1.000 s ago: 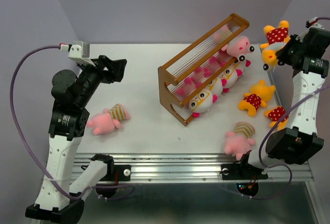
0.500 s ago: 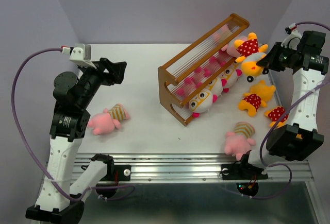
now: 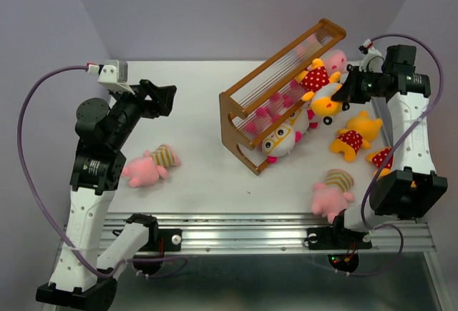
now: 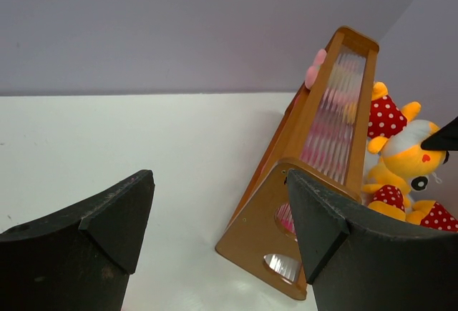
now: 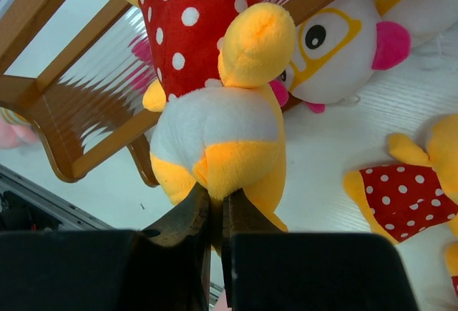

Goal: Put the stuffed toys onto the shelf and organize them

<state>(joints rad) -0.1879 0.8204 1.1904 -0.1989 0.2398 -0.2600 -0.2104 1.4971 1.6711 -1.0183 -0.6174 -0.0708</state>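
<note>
Fuzz covers the rounded yellow toy (image 5: 215, 132) in red polka-dot cloth; the right tool (image 5: 215, 207), clenched on it, has carried it against the thin-rod wooden shelf (image 3: 229, 114); the left tool (image 4: 218, 182) gapes, released.

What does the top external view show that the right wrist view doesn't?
Only top external: the left tool, open and holding nothing. Only right wrist: the right tool seen close, pinched shut on the lower edge of the yellow polka-dot toy. Both: that toy at the shelf, with a glasses toy beside it.
</note>
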